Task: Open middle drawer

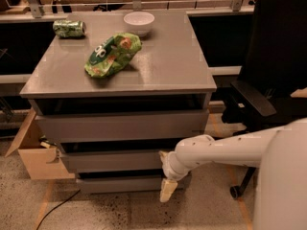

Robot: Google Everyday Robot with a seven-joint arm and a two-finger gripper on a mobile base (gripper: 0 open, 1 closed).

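The grey cabinet (158,75) has three drawer fronts stacked under its top. The middle drawer (110,161) is the flat, handleless grey panel between the taller top front (120,126) and the slim bottom front (120,183). It sits slightly out from the cabinet, with a dark gap above it. My gripper (165,172) is at the right end of the middle drawer's front, on the white arm that comes in from the right. It is open. One tan fingertip (162,154) is at the panel's top edge and the other (168,190) hangs down in front of the bottom drawer.
On the cabinet top lie a green chip bag (112,54), a green can (69,28) and a white bowl (139,20). A black office chair (273,75) stands close on the right. An open cardboard box (33,152) sits on the floor at the left. A cable (57,205) runs along the floor.
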